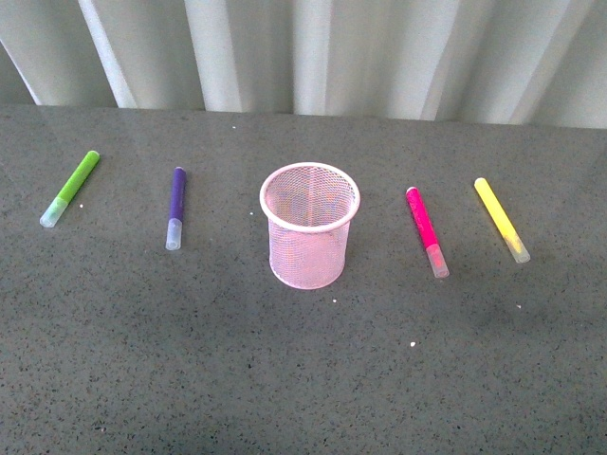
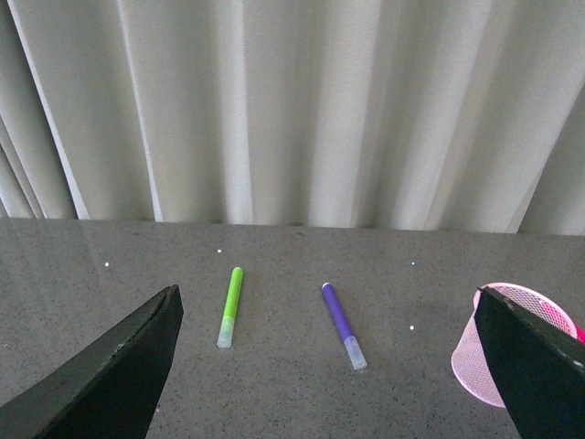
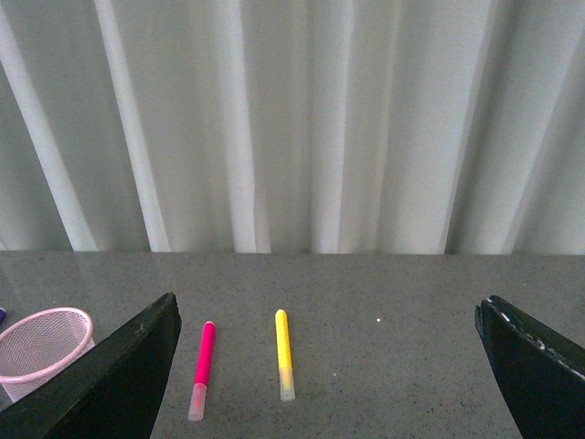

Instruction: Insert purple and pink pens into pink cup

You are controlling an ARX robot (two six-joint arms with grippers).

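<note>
The pink cup [image 1: 309,226] stands upright and empty at the middle of the dark table. The purple pen [image 1: 176,208] lies flat to its left, clear cap toward me. The pink pen [image 1: 426,230] lies flat to its right, clear cap toward me. Neither arm shows in the front view. My left gripper [image 2: 329,366] is open, well short of the purple pen [image 2: 343,325], with the cup [image 2: 489,352] by one finger. My right gripper [image 3: 324,366] is open, short of the pink pen [image 3: 202,368], with the cup [image 3: 41,347] at the edge.
A lime-green marker [image 1: 70,189] lies at the far left and also shows in the left wrist view [image 2: 230,305]. A yellow marker [image 1: 501,219] lies at the far right and also shows in the right wrist view [image 3: 284,353]. White curtains [image 1: 313,52] hang behind the table's far edge.
</note>
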